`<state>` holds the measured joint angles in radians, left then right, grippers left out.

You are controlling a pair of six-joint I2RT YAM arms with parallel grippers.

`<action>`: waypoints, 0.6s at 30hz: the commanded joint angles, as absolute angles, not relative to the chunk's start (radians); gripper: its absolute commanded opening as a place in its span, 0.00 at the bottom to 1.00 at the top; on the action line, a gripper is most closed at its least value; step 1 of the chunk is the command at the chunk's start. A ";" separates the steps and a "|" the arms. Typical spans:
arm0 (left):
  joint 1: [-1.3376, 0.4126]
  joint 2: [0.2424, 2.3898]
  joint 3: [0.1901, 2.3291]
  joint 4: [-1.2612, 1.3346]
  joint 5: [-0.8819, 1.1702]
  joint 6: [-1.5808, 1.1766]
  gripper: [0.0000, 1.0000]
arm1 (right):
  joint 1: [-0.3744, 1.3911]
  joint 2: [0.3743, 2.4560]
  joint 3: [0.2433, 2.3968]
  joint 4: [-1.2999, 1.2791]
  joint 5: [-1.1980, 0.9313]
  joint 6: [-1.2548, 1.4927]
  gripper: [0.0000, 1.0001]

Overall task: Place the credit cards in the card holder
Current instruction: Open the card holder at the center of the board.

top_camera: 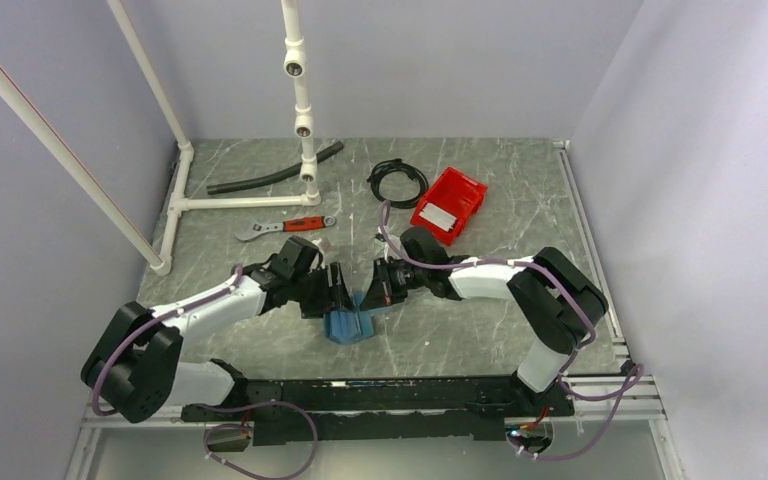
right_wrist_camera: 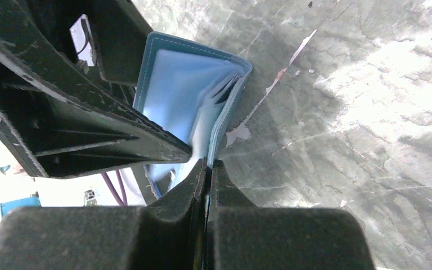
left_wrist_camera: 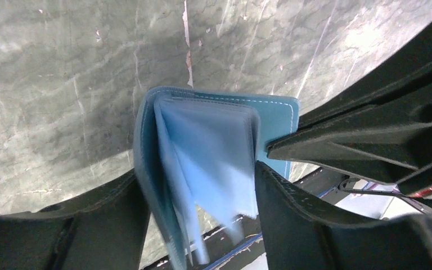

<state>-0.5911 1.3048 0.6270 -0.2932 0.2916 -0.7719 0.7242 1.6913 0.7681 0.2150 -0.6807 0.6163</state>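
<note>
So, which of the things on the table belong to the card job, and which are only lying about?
For the job:
- blue card holder
- light grey card, lying in the red bin

Only lying about:
- red-handled wrench
- black hose
- coiled black cable
- white pipe frame

Overhead; both wrists near card holder (left_wrist_camera: 214, 140)

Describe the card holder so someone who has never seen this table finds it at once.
Start at the grey marbled table and go to its near middle, where the left hand and right hand meet. Between them is the card holder, a flat sleeve fanned open like a booklet. It is the only blue thing on it; the bin behind is red.
</note>
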 commanded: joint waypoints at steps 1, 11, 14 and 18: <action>-0.592 1.238 0.613 -0.356 0.202 -0.761 0.65 | 0.708 1.662 0.773 0.247 -0.695 0.594 0.00; -0.592 1.254 0.604 -0.359 0.196 -0.752 0.47 | 0.721 1.643 0.795 0.160 -0.629 0.519 0.26; -0.592 1.272 0.614 -0.344 0.206 -0.748 0.49 | 0.763 1.606 0.789 0.164 -0.613 0.502 0.49; -0.592 1.285 0.623 -0.341 0.205 -0.747 0.50 | 0.778 1.591 0.763 0.217 -0.634 0.514 0.61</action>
<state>-0.5926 1.2659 0.6224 -0.3134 0.2481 -0.7708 0.7605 1.6428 0.7677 0.1600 -0.6323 0.5377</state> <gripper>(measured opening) 0.503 0.581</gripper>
